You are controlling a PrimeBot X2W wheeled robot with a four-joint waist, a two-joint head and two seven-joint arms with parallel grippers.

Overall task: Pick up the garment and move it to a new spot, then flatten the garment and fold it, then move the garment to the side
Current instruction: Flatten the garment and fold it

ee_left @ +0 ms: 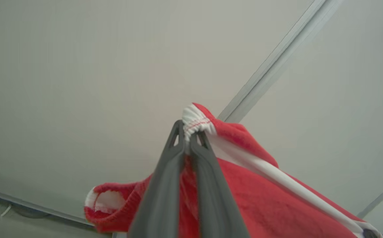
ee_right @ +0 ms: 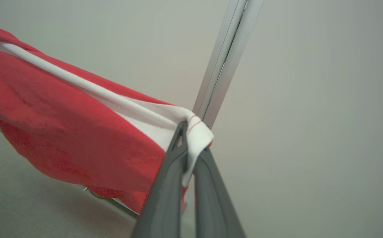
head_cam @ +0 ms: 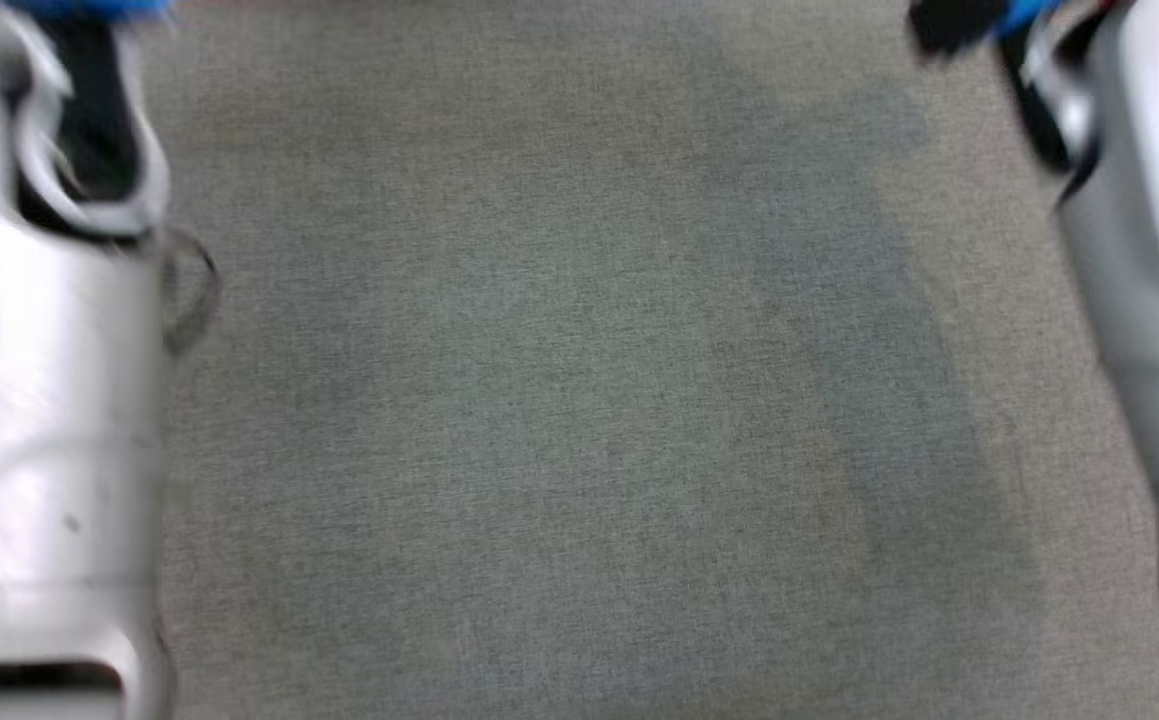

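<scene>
The garment stretches lengthwise between the arms; left gripper and right gripper each pinch its white hem.

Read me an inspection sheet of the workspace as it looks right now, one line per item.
Surface: grey woven surface; the head view is blurred.
Job's things: red garment with white trim, held up and sagging between the two grips.
Clutter: nothing seen.
Grippers: left gripper shut on the garment's ribbed white edge; right gripper shut on a white corner of it.
Cables: dark cable loop beside the left forearm.
Surroundings: plain pale wall with a metal rail running along it.
</scene>
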